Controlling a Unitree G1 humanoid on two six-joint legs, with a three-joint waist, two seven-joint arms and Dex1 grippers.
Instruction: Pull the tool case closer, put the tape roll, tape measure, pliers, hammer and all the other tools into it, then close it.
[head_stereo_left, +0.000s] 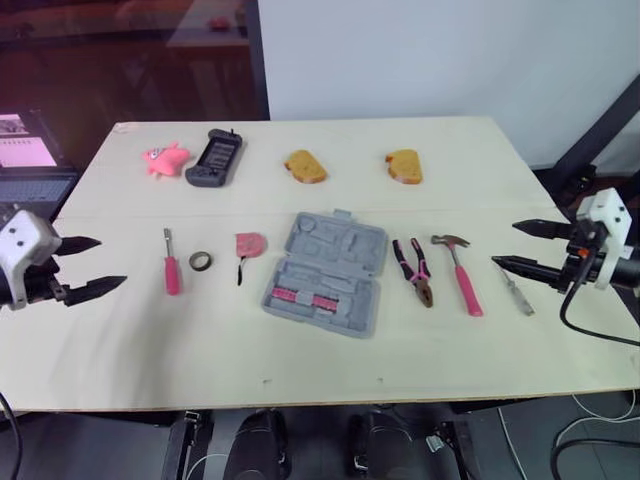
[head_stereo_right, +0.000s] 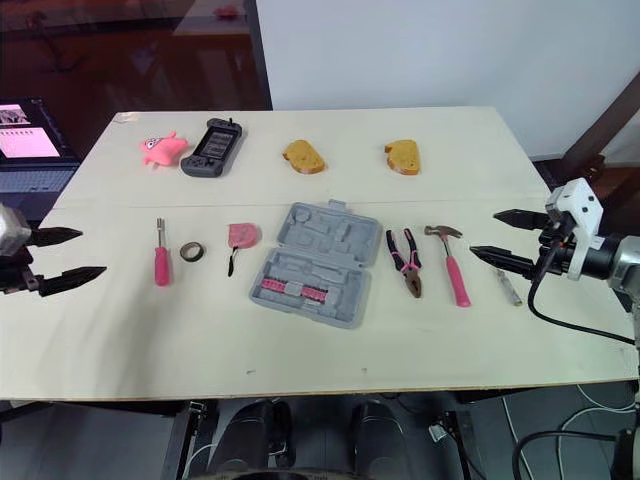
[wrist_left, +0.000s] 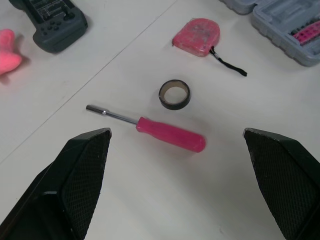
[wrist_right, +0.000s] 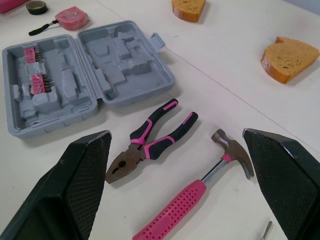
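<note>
Left gripper (head_stereo_left: 112, 261) and right gripper (head_stereo_left: 503, 244) hang spread wide and empty, open tool case (head_stereo_left: 327, 272) lying flat between them, well apart.

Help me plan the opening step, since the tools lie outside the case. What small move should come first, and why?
Probably reach the right gripper toward the tool case to draw it closer. The case lies open in the middle of the table. That gripper and the left gripper are open and empty, and the pliers and hammer lie loose beside it.
</note>
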